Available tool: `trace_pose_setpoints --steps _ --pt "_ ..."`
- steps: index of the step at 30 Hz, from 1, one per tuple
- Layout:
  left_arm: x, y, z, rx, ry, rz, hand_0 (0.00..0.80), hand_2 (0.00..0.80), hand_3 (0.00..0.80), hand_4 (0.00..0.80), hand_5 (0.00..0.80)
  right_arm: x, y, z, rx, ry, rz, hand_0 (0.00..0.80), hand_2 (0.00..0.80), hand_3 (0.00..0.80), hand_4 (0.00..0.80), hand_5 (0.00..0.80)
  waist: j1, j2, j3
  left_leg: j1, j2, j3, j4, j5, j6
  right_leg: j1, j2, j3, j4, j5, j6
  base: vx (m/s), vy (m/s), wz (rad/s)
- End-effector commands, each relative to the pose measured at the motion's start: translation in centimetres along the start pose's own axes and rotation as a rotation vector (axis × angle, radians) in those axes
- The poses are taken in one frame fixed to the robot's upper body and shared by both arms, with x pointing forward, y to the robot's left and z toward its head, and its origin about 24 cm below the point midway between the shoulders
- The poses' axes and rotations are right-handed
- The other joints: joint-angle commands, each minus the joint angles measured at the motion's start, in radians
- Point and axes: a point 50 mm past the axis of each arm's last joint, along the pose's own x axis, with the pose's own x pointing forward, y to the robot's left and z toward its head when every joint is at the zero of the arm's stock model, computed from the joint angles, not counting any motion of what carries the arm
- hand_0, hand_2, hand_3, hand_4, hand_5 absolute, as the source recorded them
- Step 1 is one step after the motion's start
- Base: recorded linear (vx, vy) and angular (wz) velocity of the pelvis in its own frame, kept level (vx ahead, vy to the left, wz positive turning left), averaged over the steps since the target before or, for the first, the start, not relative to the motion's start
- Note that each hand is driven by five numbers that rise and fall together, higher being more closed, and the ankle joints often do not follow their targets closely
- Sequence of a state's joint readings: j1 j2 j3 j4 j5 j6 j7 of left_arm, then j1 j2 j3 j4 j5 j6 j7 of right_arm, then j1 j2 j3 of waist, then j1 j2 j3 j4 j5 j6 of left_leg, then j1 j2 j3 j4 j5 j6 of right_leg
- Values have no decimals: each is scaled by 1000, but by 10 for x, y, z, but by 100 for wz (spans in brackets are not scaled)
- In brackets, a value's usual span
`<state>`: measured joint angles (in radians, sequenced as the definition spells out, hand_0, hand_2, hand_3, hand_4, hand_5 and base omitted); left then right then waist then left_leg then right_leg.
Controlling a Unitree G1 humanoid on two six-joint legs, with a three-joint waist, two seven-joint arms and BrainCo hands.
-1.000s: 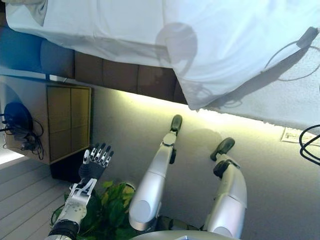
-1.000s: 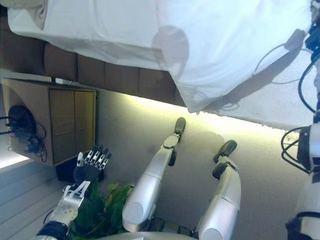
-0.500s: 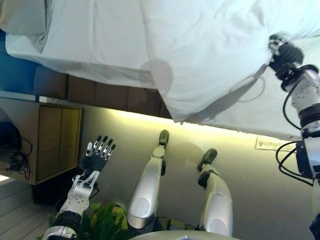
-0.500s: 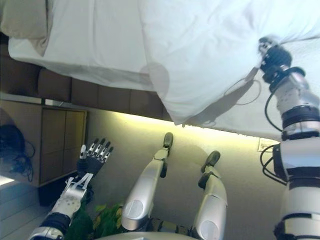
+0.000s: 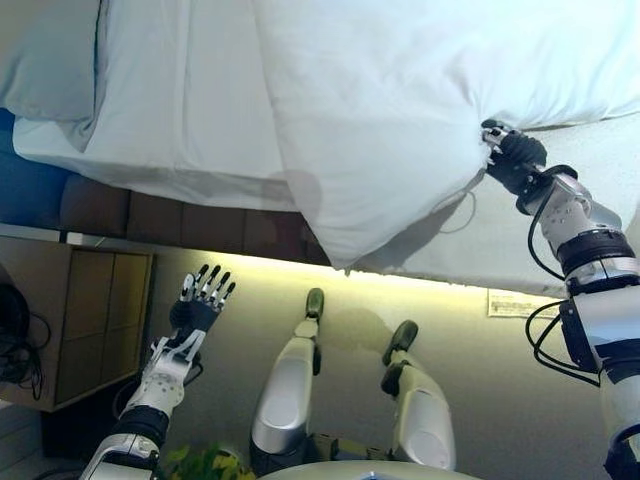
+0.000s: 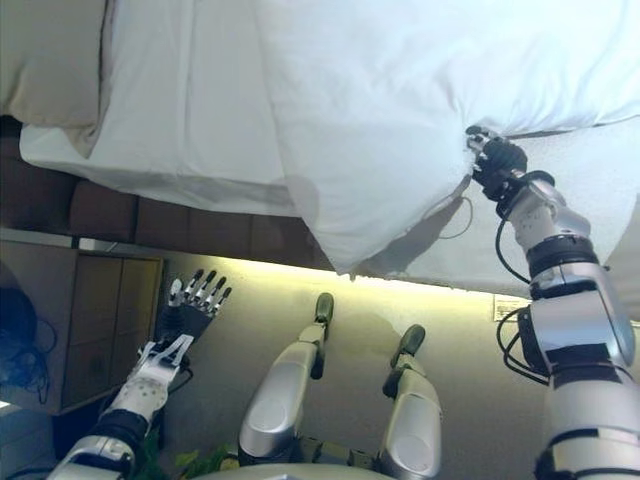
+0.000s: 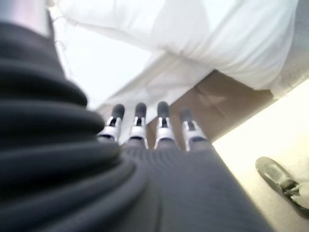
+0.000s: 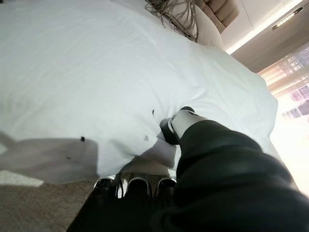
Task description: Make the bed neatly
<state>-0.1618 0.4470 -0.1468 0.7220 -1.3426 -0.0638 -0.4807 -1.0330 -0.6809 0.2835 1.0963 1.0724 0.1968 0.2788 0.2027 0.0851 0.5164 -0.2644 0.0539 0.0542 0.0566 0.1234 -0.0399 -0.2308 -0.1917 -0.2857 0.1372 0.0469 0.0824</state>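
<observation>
A white duvet (image 5: pixel 400 110) lies rumpled on the bed, one corner (image 5: pixel 340 245) hanging over the near side. My right hand (image 5: pixel 510 160) is shut on the duvet's edge at the right; in the right wrist view its fingers (image 8: pixel 137 183) and thumb pinch a fold of the white cloth (image 8: pixel 72 72). My left hand (image 5: pixel 200 305) is open and empty, held low beside the bed, apart from the bedding. In the left wrist view its fingers (image 7: pixel 149 125) are straight and point toward the bed's side.
A pillow (image 5: pixel 45 60) lies at the bed's upper left. The brown padded bed base (image 5: pixel 200 225) runs below the sheet, with a lit strip under it. A wooden nightstand (image 5: pixel 90 320) stands at the left. A grey cover (image 5: pixel 600 210) shows under the duvet at the right.
The camera has tilted up over the bed. My right hand has come in from the right and moved leftward along the duvet's edge, now pinching it. My left hand stays open.
</observation>
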Motion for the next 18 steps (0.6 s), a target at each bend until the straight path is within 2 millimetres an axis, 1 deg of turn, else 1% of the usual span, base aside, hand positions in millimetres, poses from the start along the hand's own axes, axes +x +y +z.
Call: trace_pose_setpoints --steps 1,6,9,11,13,16,18 --pt "7 -9 -3 60 23 -55 0 0 0 0 0 3 26 7 5 -51 159 800 800 800 800 800 -23 -35 -57 4 67 26 62 -70 -54 13 -101 -7 12 11 83 5 34 0" --pt "20 -25 -2 135 29 -106 0 0 0 0 0 6 34 -10 31 -11 190 800 800 800 800 800 -37 -54 -103 62 89 35 27 -65 -68 73 -87 -5 -34 14 81 7 10 -2" --pt "32 -36 -3 165 54 -89 0 0 0 0 0 8 41 -27 37 46 218 800 800 800 800 800 -48 -71 -140 104 102 43 -4 -58 -75 113 -77 -4 -65 17 82 10 13 -7" --pt "37 -39 -6 193 84 -72 0 0 0 0 0 8 44 -36 51 73 234 800 800 800 800 800 -55 -81 -166 131 107 48 -21 -55 -79 140 -71 -6 -83 19 82 57 0 -3" --pt "44 -43 -13 210 130 -33 0 0 0 0 0 8 51 -52 64 125 262 800 800 800 800 800 -67 -93 -210 168 114 53 -40 -50 -83 173 -66 -4 -106 25 83 101 -3 -5" --pt "46 -41 -28 226 213 38 0 0 0 0 0 9 60 -68 65 181 285 800 800 800 800 800 -78 -103 -264 208 124 63 -59 -45 -88 211 -61 -5 -135 36 85 124 3 -13" --pt "46 -37 -43 249 316 101 0 0 0 0 0 11 71 -81 57 229 297 800 800 800 800 800 -88 -106 -312 247 130 75 -74 -46 -92 244 -58 -7 -155 40 85 196 25 -6"
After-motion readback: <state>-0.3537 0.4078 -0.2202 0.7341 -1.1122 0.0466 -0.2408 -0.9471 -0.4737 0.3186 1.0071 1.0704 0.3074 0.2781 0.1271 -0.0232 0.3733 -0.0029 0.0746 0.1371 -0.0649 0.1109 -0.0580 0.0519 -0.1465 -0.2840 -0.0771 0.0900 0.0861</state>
